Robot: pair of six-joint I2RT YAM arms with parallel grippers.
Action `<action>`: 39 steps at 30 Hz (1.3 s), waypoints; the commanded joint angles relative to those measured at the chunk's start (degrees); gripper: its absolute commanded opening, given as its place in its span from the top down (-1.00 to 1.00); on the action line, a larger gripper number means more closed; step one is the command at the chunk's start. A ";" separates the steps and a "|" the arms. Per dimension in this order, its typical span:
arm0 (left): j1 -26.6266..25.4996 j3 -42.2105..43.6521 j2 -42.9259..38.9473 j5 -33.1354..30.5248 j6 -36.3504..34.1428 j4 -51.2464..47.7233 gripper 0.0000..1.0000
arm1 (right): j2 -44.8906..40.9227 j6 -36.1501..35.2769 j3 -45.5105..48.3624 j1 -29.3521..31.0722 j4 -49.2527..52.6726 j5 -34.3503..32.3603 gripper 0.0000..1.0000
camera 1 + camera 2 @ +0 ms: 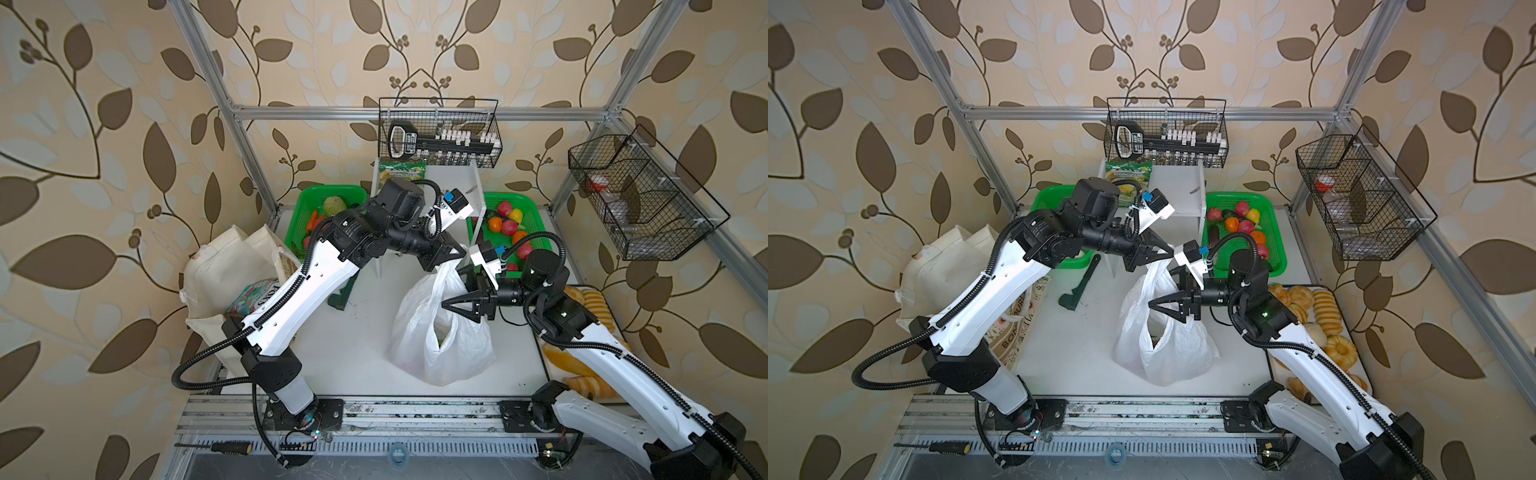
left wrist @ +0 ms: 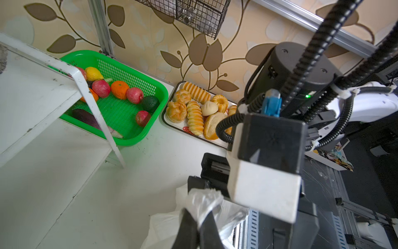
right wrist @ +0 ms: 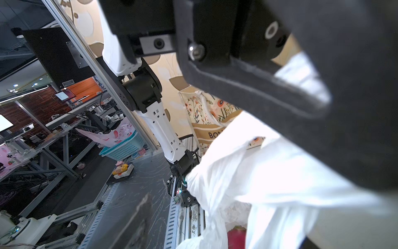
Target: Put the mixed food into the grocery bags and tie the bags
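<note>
1. The plastic bag [image 1: 440, 345] [image 1: 1167, 349] stands mid-table [image 1: 353, 340]. It is thin, white, crinkled and half see-through. Its far handle is drawn up into a taut, twisted strip.
2. The left gripper [image 1: 440, 259] [image 1: 1148, 257] is black with wedge-shaped fingers. It is clenched on that handle above the bag's far end. The left wrist view alone shows the film bunched over the fingertips [image 2: 186, 228].
3. The right gripper [image 1: 451, 305] [image 1: 1158, 305] hovers over the bag's right side, jaws spread, pinching nothing. The right wrist view shows bright bag film [image 3: 269, 172] past its blurred dark fingers.
4. Only that view shows a red-pink shape [image 3: 235, 237] low inside the bag; what it is I cannot tell.
5. The tote [image 1: 220, 266] [image 1: 942, 266], soft cream canvas, slumps at the table's left edge. A top view shows the FOX'S packet [image 1: 253, 297] in its mouth. The right wrist view shows its flower print [image 3: 202, 112].
6. At the far right, a green mesh basket [image 1: 536, 216] [image 2: 159, 92] holds rounded toy fruits [image 2: 120, 92]. Nearer, beside it, lie glossy golden bread loaves [image 1: 594, 307] [image 2: 193, 114]. They are plain in the left wrist view and partly behind the right arm in both top views.
</note>
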State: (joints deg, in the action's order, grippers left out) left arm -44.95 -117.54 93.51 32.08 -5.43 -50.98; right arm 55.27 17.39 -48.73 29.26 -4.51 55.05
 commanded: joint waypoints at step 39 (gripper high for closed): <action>0.21 5.53 -5.65 -2.53 0.95 6.17 -0.11 | 4.11 8.40 3.29 0.03 -10.88 -8.87 0.95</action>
State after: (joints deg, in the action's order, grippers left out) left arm -44.93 -112.62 92.60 34.28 -4.75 -48.12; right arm 59.07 24.67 -46.65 29.69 -13.54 46.44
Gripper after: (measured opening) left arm 0.513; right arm 0.048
